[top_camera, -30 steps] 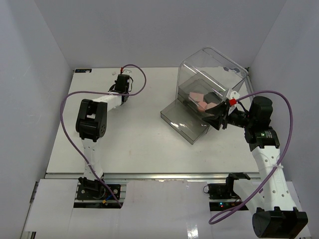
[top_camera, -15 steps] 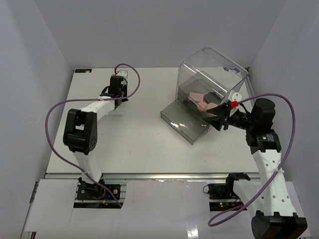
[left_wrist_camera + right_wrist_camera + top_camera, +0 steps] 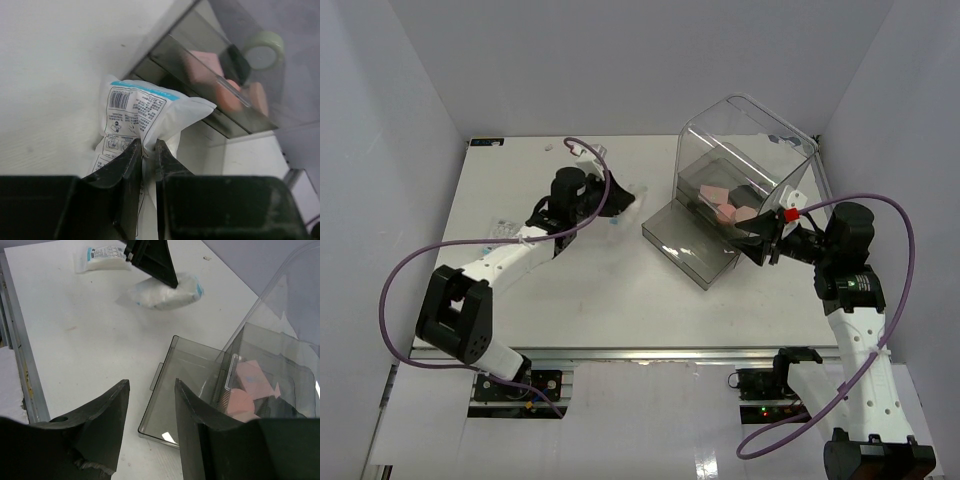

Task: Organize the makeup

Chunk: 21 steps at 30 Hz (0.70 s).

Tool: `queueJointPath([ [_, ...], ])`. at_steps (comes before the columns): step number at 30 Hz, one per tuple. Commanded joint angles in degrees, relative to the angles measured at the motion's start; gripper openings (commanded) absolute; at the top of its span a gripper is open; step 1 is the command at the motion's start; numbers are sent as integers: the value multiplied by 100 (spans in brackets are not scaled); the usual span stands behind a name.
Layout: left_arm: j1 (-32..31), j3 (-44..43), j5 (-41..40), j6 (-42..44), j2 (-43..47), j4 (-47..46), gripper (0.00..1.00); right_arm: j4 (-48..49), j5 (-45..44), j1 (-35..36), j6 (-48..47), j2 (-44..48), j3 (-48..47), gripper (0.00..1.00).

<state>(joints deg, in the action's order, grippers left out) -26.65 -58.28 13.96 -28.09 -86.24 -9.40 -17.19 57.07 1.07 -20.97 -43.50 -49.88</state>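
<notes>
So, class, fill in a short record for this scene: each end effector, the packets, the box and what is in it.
left end effector: shut on white printed packet
right end effector: open, holding nothing, beside the clear box
second packet: lying flat on the table, far left
drawer: pulled out, nothing seen in it
inside the box: pink sponges

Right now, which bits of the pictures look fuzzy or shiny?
Left wrist: the packet is sharp, the left fingers dark and fuzzy, the box soft. Right wrist: right fingers blurry, a white glint on the drawer. Top: even light, faint shadows, shine on the box lid.
</notes>
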Motion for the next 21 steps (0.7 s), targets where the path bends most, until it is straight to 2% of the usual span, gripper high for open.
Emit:
queueJointPath([
  [1,-417,54,354,-636,-233,-1068,0,14,-38,-199,67,131,40,48],
  [11,-1180,-19,-368,-365,-951,-2407,0,14,-56,-222,32,91,117,48],
  [21,-1787,340,-1514,231,-859,-3839,0,23,-68,-230,-9,64,159,48],
])
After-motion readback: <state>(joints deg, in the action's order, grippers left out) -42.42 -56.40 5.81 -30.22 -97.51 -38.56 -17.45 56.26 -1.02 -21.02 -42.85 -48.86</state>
